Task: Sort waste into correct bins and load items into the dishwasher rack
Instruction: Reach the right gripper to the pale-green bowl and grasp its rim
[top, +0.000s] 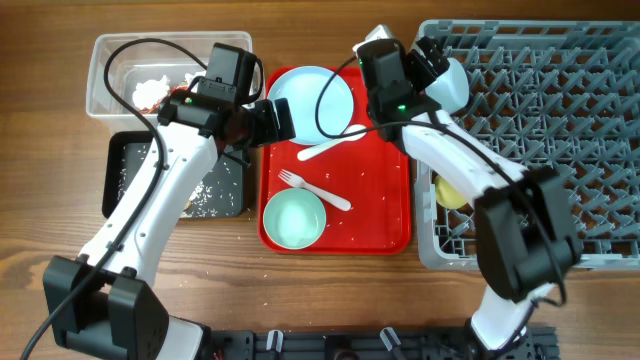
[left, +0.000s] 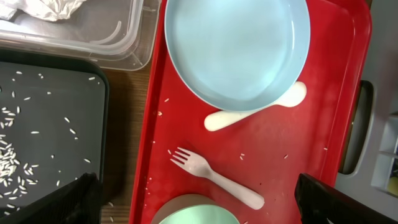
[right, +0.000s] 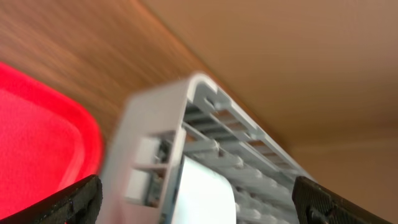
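Left claw (left: 200, 200) gapes wide over the red tray (left: 273, 143); right claw (right: 199, 198) spread wide beside dishwasher rack (right: 205, 106) corner

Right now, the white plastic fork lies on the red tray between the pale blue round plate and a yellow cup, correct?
No: the white plastic fork lies on the red tray between the pale blue round plate and a mint-green bowl; see the left wrist view.

A robotics lab bench – two arms (top: 150, 210) at a wooden table (top: 40, 200) staged with red tray (top: 385, 190) and dishwasher rack (top: 580, 120).
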